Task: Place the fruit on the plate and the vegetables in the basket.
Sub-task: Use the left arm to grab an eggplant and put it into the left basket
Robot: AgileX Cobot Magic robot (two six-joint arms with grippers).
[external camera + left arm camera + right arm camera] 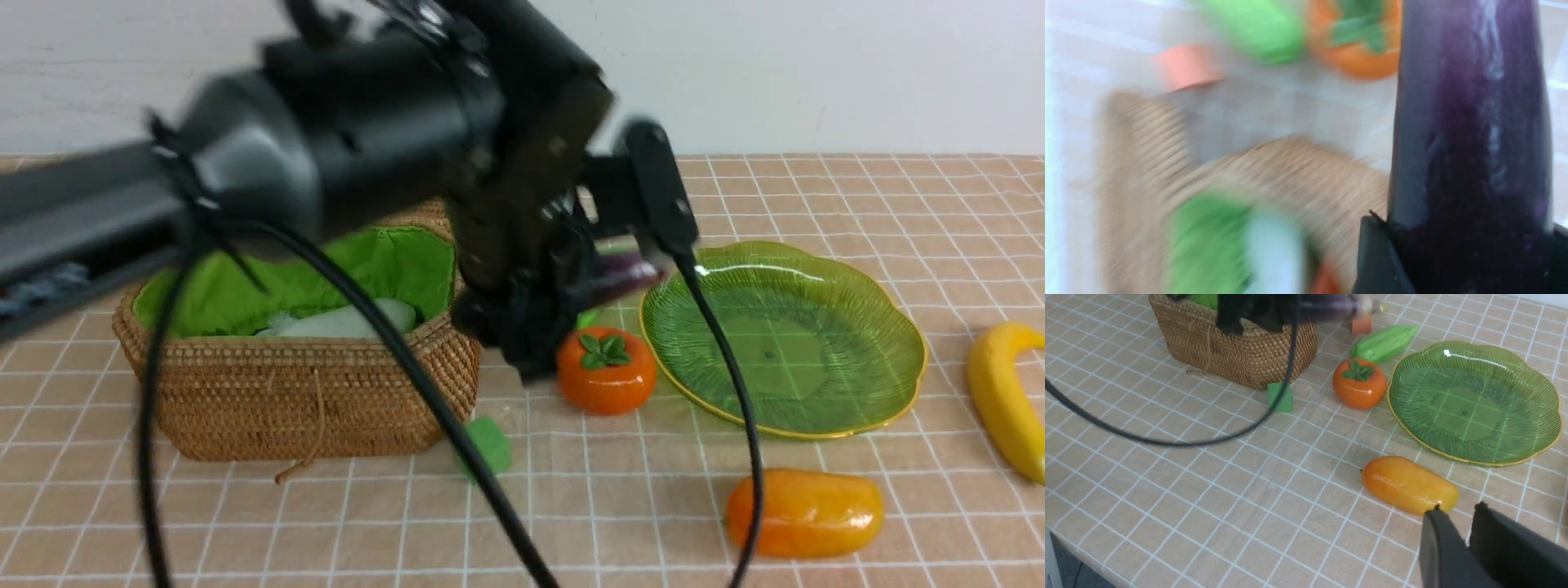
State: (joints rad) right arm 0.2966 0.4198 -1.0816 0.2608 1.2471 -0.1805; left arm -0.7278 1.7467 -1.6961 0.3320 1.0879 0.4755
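My left gripper (563,286) is shut on the dark purple eggplant (624,273) and holds it in the air beside the wicker basket's (302,392) right end; the left wrist view shows the eggplant (1470,122) between the fingers. The white radish (343,322) lies in the basket. The persimmon (606,367), mango (804,513) and banana (1004,396) lie on the table around the green plate (784,339), which holds nothing. The gourd (1384,343) lies behind the persimmon. My right gripper (1457,510) is part open and empty, just short of the mango (1408,485).
A small green cube (490,445) lies by the basket's front right corner. A small orange cube (1361,324) sits beyond the gourd. The left arm and its black cable (408,359) cross in front of the basket.
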